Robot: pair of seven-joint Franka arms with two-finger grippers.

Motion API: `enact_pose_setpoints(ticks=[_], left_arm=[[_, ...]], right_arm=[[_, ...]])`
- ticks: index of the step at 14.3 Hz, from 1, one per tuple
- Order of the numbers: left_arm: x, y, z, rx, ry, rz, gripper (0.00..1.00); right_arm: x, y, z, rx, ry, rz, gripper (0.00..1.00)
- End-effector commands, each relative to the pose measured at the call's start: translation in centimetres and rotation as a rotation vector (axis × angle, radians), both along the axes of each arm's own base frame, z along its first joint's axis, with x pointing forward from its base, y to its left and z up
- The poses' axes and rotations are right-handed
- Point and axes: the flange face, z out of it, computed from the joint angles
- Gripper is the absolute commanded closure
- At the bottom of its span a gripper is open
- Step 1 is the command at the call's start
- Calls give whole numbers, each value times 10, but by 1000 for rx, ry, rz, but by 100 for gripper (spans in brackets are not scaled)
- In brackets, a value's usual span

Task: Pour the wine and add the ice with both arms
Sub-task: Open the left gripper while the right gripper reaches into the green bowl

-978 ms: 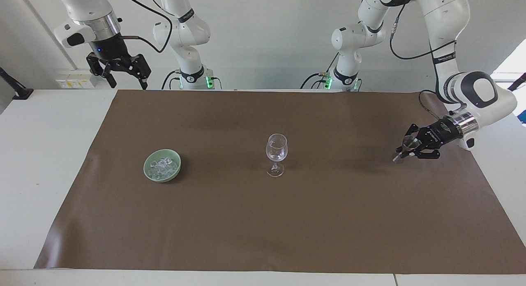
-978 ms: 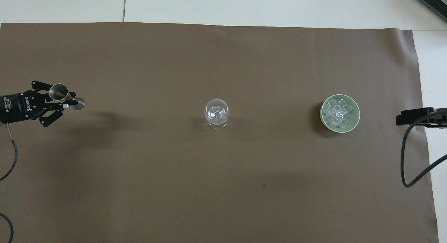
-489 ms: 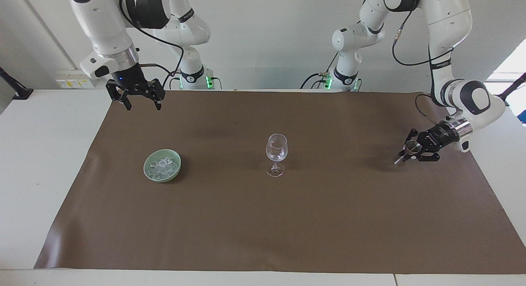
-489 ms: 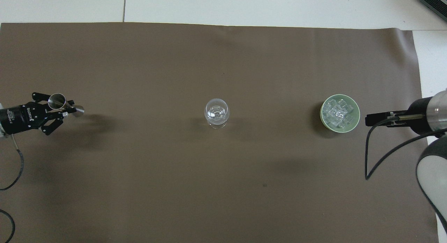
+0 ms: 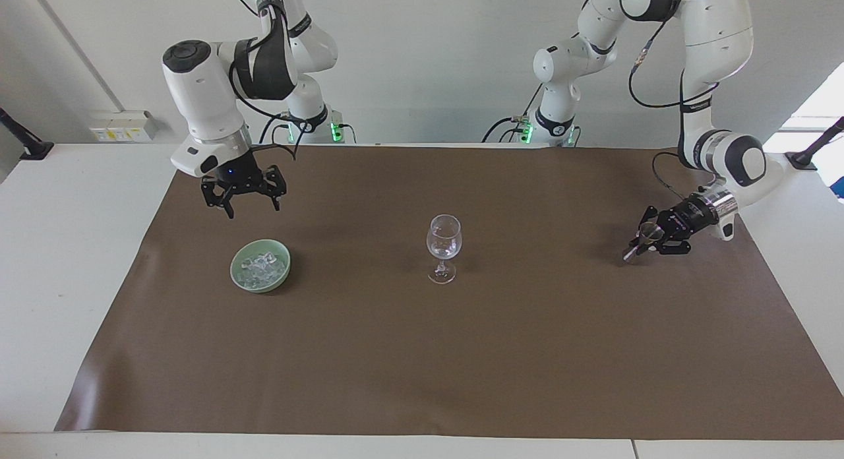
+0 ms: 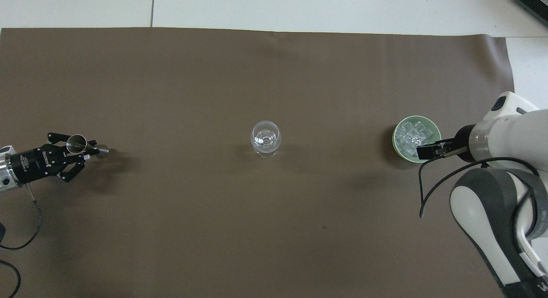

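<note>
Where arms stand, white wall (image 5: 422, 50), brown mat (image 5: 422, 353) on white table (image 5: 53, 281)

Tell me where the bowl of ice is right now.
The green bowl of ice sits on the brown mat toward the right arm's end of the table, level with the wine glass; the open right gripper hangs above it.

You are looking at a robotics lab, not a bar or kitchen. Two white arms (image 5: 211, 109) stand bolted at a plain white table (image 5: 72, 261) covered by a brown mat (image 5: 422, 353), with trailing black cables (image 6: 445, 178), a bare white wall (image 5: 428, 50) and wall sockets (image 5: 125, 124).
</note>
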Motion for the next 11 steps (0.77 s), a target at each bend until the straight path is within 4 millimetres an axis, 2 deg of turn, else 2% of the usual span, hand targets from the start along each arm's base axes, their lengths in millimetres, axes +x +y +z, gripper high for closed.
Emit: enact_pose_setpoints(ticks=[1, 3, 7, 10, 11], left_arm=[[-7, 1, -6, -11, -15, 22, 100], [-9, 3, -8, -12, -14, 30, 100], [-16, 2, -18, 7, -14, 35, 100], [-16, 3, -17, 6, -16, 39, 100], [-16, 4, -17, 5, -14, 39, 80]], right_arm=[[14, -6, -47, -18, 9, 52, 0], [23, -8, -67, -25, -3, 63, 0], [30, -28, -99, -37, -7, 71, 0], [25, -29, -112, -37, 15, 71, 0], [18, -28, -117, -35, 27, 73, 1]])
